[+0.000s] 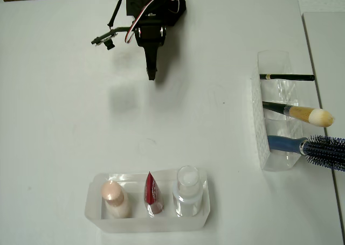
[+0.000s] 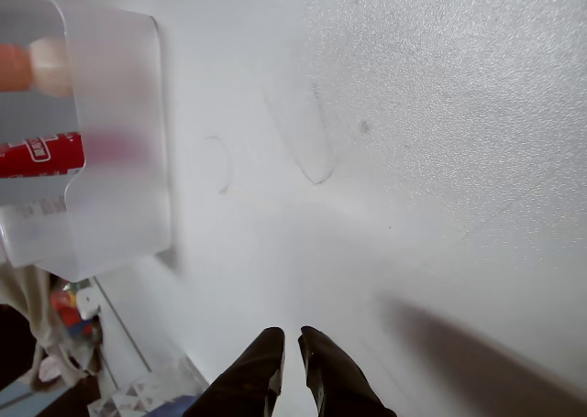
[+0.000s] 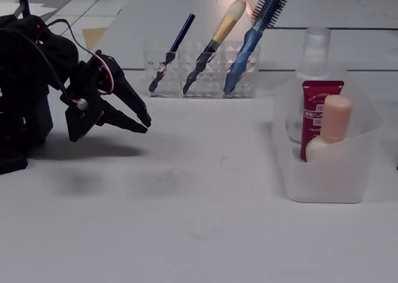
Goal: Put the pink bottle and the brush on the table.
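A frosted tray (image 1: 97, 210) well ahead of the claw (image 1: 152, 74) holds a red pointed tube (image 1: 153, 194) and a clear white-capped bottle (image 1: 188, 188), while a clear holder (image 1: 261, 132) off to its side carries a blue-handled hairbrush (image 1: 318, 148) and a thin black stick (image 1: 288, 77).

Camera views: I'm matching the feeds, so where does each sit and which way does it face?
Overhead view: above, facing down on the table; the arm and gripper show.
Wrist view: rides the arm, facing down onto the tabletop; gripper fingertips show.
Fixed view: raised above the table, facing across and down; gripper shows.
All three share the frosted tray with the pink bottle.
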Motion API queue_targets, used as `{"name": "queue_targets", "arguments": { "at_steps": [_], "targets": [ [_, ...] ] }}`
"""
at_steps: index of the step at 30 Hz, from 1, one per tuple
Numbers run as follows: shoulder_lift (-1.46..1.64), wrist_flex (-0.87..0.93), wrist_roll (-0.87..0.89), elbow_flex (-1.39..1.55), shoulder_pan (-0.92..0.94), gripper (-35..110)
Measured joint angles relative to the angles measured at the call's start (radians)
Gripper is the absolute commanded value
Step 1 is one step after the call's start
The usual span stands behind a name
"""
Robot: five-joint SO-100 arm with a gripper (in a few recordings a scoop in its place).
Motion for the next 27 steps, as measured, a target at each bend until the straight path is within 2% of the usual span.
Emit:
{"name": "queue_targets", "arguments": {
  "at_steps": [27],
  "targets": [
    [0.000, 0.000, 0.000, 0.000, -0.011, 0]
  ]
}}
